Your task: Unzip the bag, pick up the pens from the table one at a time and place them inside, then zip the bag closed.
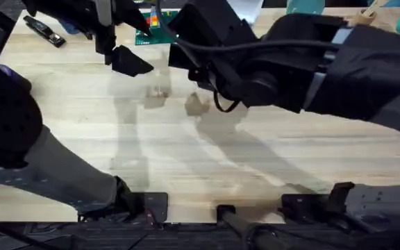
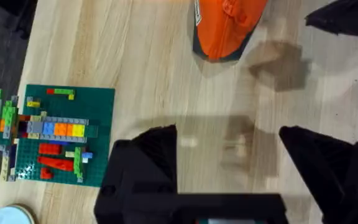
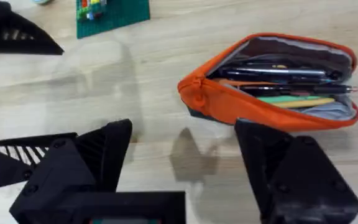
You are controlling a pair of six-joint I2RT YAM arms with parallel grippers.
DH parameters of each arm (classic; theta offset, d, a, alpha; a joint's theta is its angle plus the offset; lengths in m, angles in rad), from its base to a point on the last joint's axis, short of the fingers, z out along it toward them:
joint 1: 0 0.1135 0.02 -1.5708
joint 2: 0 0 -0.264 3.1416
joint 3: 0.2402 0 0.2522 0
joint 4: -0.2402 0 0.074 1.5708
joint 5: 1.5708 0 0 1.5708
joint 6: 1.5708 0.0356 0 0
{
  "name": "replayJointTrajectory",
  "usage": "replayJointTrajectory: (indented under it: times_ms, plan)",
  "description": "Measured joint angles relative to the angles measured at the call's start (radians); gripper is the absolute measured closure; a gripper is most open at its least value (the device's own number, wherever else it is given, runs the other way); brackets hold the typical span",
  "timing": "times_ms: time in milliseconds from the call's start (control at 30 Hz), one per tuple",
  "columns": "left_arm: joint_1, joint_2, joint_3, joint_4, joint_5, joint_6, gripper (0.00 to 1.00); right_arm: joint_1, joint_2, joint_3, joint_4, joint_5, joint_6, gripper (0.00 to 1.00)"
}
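A green plastic brick baseplate with coloured blocks [image 2: 58,134] and a black stapler [image 1: 44,31] lie on the light wooden plank desk [image 1: 186,160]. The orange fabric pencil pouch [image 3: 272,84] lies on its side, gaping unzipped, slim black pens [image 3: 278,72] lengthwise inside. Left gripper [image 2: 235,155] and right gripper [image 3: 182,155] hover with jaws spread wide, empty.

My left gripper [image 2: 229,162] hovering with fingers spread wide, my right gripper [image 3: 185,162] likewise parted, both my arms raised high, stretched forward above the table
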Motion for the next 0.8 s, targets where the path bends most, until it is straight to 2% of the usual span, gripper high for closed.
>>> replayJointTrajectory:
  times_ms: [800]
  plan:
    - [0.0,0.0,0.0,0.0,0.0,0.0,0.006,-0.006,0.159,0.0,0.188,0.003,0.006,0.004]
